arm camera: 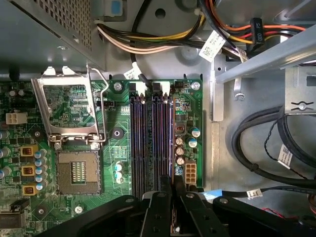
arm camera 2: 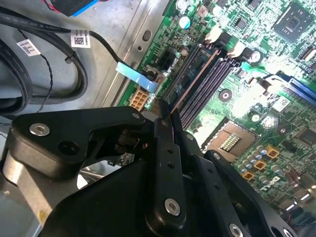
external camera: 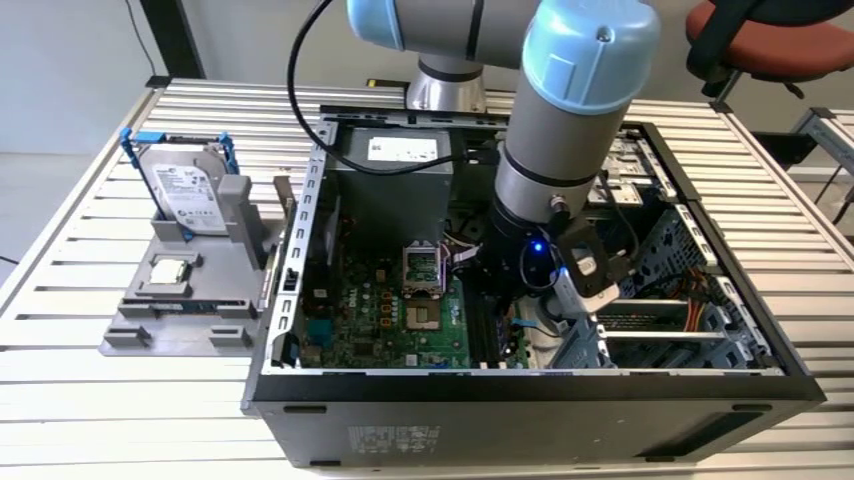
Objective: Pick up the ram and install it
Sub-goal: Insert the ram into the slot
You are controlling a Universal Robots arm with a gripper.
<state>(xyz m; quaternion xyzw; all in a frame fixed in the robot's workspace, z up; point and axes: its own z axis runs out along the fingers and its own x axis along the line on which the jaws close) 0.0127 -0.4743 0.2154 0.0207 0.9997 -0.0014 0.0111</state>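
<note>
My gripper (external camera: 515, 318) reaches down inside the open computer case, over the green motherboard (external camera: 387, 315). In both wrist views the ram shows edge-on as a long thin stick (arm camera 2: 195, 80) (arm camera: 172, 140). It lies along the outermost of the black memory slots (arm camera: 148, 140) (arm camera 2: 210, 86), on the side nearest the case wall. The gripper (arm camera: 172, 181) (arm camera 2: 169, 114) is shut on the middle of the ram. I cannot tell how deep the stick sits in the slot.
An open CPU socket (arm camera: 79, 170) with a raised metal frame (arm camera: 69, 106) lies beside the slots. Cable bundles (arm camera: 163, 34) and thick black cables (arm camera 2: 39, 64) run close by. A hard drive in a blue frame (external camera: 187, 190) stands on a grey stand at the exterior view's left.
</note>
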